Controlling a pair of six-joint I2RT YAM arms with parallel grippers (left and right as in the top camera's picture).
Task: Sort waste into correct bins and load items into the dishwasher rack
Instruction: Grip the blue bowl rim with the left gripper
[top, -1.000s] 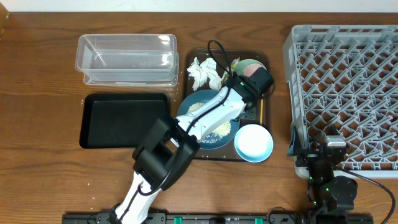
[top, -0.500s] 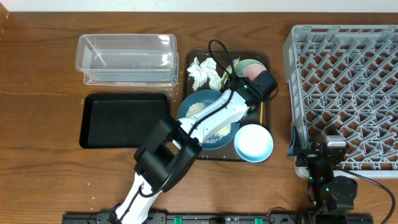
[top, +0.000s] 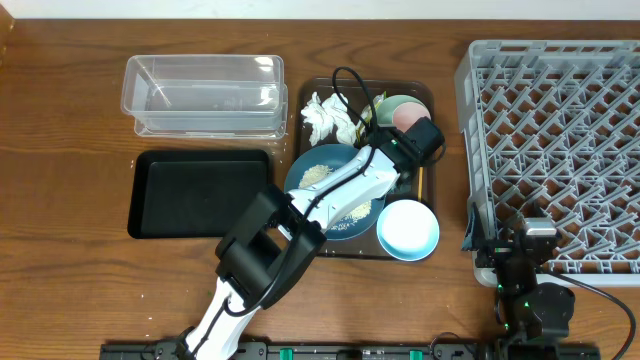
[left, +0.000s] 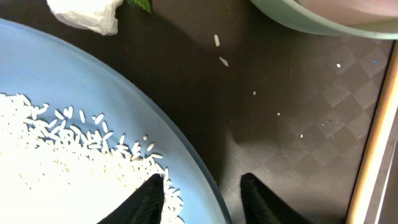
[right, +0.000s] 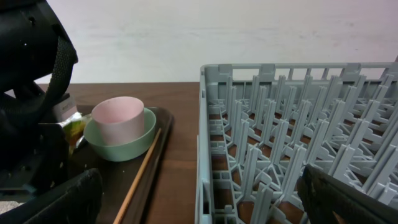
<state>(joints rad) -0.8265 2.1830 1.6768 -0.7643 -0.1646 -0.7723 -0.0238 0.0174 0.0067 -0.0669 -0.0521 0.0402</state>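
Narrowing since before, left gripper (left: 204, 200) straddles blue plate (left: 81, 84) rim

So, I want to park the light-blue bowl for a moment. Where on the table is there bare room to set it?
Bare table lies left of the clear tub and black tray, and in a narrow strip between the brown serving tray and the rack. The serving tray is crowded: blue plate, tissue, left arm across it.
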